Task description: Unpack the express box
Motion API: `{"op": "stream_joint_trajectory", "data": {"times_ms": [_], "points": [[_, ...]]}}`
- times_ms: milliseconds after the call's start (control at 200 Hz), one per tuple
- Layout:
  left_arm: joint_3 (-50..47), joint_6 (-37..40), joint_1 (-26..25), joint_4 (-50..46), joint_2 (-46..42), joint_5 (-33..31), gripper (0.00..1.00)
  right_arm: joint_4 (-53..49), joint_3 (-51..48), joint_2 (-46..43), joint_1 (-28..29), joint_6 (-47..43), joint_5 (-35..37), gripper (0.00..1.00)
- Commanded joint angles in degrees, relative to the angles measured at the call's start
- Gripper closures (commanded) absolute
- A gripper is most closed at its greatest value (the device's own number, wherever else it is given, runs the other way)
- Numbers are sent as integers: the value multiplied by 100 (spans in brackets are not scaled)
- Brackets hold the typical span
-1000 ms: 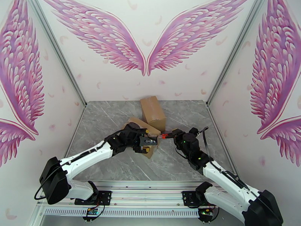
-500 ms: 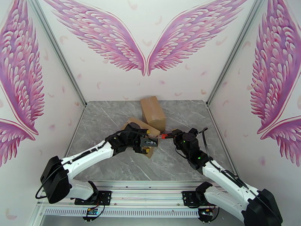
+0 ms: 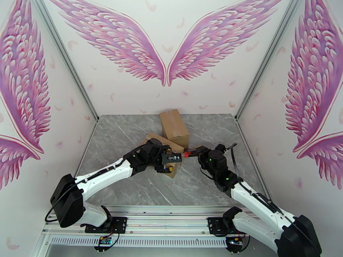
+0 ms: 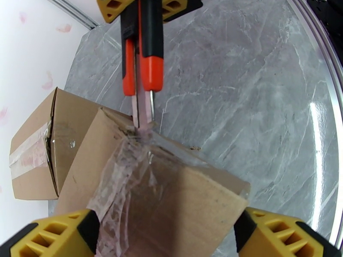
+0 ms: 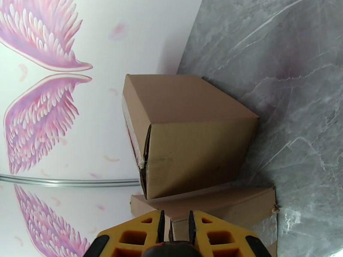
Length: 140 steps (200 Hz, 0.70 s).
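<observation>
Express box [image 3: 169,145]: plain brown corrugated card, lies tilted at centre frame on the grey veined marble table [image 3: 120,138]. It touches the second box [image 3: 173,127], also card, which stands just behind it.

Left wrist view: crinkled clear tape [image 4: 124,180] runs up the express box [image 4: 180,202] to its top edge. The second box [image 4: 32,146], at left, has a taped seam. Both boxes are closed, contents unseen.

Left gripper [image 3: 171,164]: yellow ribbed fingers spread wide, with the box filling the gap between them and both pads against its sides.

Right gripper [image 3: 198,151]: jaws nearly together, pinching a utility knife [image 4: 145,52] with a black and orange handle. Its thin blade [image 4: 141,110] meets the tape at the box edge. The blade tip is hard to make out against the tape.

Right wrist view: the knife is mostly cut off at the bottom of the frame.
</observation>
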Motion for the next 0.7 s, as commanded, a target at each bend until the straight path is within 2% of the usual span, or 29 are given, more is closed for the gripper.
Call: {"op": "stream_joint_trajectory", "data": {"times_ms": [0,260,695], "points": [[256,-260,119,658,87,-613,13,-361,195,-149,152,-232,-947,100],[533,-673,139,569,359,-989,14,-245,152,-113,188,-212,-1160,100],[634,-980,304,364,388,-1098,15,-618,196,-341,187,-373,-1220,100]]}}
